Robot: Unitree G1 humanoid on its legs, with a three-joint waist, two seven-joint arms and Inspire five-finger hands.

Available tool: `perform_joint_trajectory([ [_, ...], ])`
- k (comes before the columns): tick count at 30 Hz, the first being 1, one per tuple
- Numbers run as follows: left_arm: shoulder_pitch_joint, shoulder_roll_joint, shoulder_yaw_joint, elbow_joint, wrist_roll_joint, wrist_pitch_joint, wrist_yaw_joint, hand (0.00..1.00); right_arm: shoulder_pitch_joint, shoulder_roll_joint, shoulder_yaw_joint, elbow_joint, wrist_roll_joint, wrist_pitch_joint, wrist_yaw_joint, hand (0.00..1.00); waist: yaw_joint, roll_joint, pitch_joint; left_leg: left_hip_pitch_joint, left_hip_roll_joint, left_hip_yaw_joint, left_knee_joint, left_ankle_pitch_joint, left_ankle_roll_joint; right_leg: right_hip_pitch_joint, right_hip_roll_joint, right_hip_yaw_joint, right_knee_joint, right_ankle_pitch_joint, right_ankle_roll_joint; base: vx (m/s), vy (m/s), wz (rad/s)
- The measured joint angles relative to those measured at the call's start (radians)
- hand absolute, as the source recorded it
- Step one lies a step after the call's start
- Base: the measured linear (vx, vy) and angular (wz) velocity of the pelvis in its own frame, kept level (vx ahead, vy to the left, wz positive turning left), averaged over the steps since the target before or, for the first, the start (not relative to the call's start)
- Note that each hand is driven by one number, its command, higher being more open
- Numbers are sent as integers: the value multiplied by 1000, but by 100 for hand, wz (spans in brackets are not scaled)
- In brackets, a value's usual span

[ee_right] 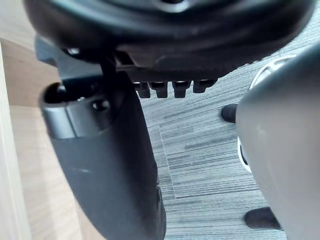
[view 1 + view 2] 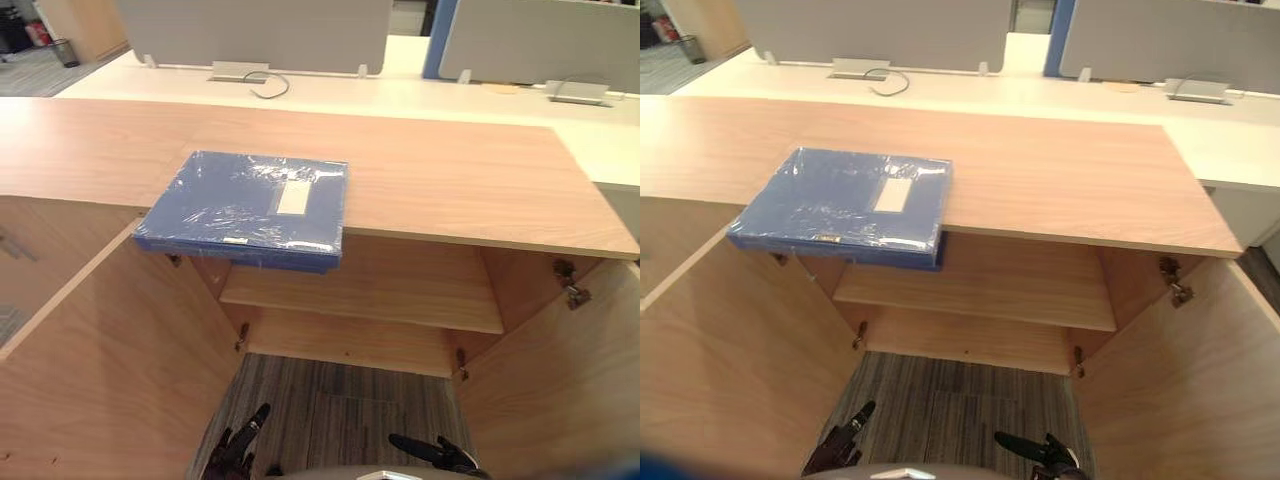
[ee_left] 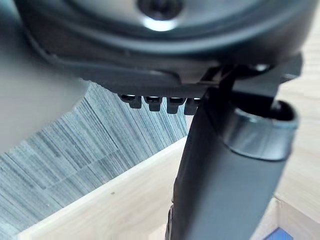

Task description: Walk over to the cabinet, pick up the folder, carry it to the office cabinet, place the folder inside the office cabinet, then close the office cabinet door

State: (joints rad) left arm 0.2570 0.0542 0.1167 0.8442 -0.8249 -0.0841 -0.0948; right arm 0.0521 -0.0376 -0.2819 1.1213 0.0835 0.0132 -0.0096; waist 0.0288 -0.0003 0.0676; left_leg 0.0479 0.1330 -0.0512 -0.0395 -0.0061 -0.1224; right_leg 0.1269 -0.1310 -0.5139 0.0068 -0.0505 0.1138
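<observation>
While another folder (image 2: 245,208) lies untouched on cabinet top (image 2: 450,170), overhanging open shelf (image 2: 380,285), pickup, placing judged done, closing of door (image 2: 90,380) undone; left hand (image 2: 238,447), right hand (image 2: 437,455) held low before cabinet, fingers relaxed apart, empty.

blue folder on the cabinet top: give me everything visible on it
The flat blue box-style folder is wrapped in shiny, wrinkled clear film. It has a pale rectangular label on its top face and a small pale sticker at the front edge. It lies flat and closed on the light wood cabinet top, its front edge overhanging the open compartment's left part. Only that top touches it.
</observation>
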Motion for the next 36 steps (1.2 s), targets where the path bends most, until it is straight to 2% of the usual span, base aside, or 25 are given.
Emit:
perform_joint_trajectory([
  [5, 79, -24, -41, -299, 6, 8, 0, 100, -6, -2, 61, -9, -5, 1, -2, 100, 6, -5, 4, -26, -34, -81, -3, 19, 16, 26, -23, -81, -4, 3, 5, -8, 29, 48],
  [10, 152, -34, -45, -656, 129, 6, 42, 100, 2, 11, 135, -97, -127, 6, -23, 100, 33, -5, 12, -50, -67, -120, 11, 31, 31, 30, -67, -125, 12, 7, 19, -61, 58, 26],
  [12, 157, -49, -30, -744, 165, 5, 53, 100, 7, 22, 149, -114, -133, 7, -23, 100, 52, -7, 17, -53, -73, -127, 17, 32, 32, 32, -75, -139, 23, 5, 23, -68, 40, 22],
  [16, 162, -108, 55, -1000, 427, 1, 122, 100, 8, 58, 170, -156, -165, 11, -26, 100, 71, -17, 28, -71, -90, -156, 37, 31, 32, 34, -95, -171, 53, -3, 30, -71, 22, 23],
  [20, 161, -137, 138, -1184, 736, -40, 269, 100, 9, 81, 186, -195, -187, 12, -48, 100, 74, -29, 24, -89, -99, -175, 48, 31, 33, 30, -105, -193, 66, -7, 35, -31, 14, 15],
  [21, 162, -139, 143, -1202, 776, -42, 290, 100, 10, 83, 186, -195, -198, 12, -52, 100, 76, -32, 22, -91, -100, -178, 48, 31, 33, 30, -105, -196, 67, -8, 35, -4, 2, 18],
  [26, 164, -140, 152, -1297, 1060, -46, 506, 100, 15, 105, 198, -193, -200, 11, -106, 100, 78, -56, 4, -102, -102, -185, 52, 30, 32, 27, -106, -208, 66, -12, 37, 7, -2, 6],
  [30, 138, -125, 133, -1352, 1262, -46, 644, 100, 26, 106, 235, -176, -200, 3, -131, 100, 78, -60, -11, -102, -102, -184, 52, 29, 30, 27, -104, -208, 60, -12, 37, 0, 0, 0],
  [32, 116, -113, 123, -1355, 1322, -45, 671, 100, 26, 105, 235, -153, -200, 2, -134, 100, 78, -58, -21, -103, -102, -184, 51, 29, 29, 26, -102, -206, 56, -11, 37, -15, -2, -1],
  [36, 90, -26, 67, -1355, 1449, -36, 690, 100, 21, 94, 240, -96, -202, -2, -134, 100, 79, -50, -47, -106, -92, -178, 42, 28, 29, 24, -79, -192, 16, 6, 35, -26, -13, -7],
])
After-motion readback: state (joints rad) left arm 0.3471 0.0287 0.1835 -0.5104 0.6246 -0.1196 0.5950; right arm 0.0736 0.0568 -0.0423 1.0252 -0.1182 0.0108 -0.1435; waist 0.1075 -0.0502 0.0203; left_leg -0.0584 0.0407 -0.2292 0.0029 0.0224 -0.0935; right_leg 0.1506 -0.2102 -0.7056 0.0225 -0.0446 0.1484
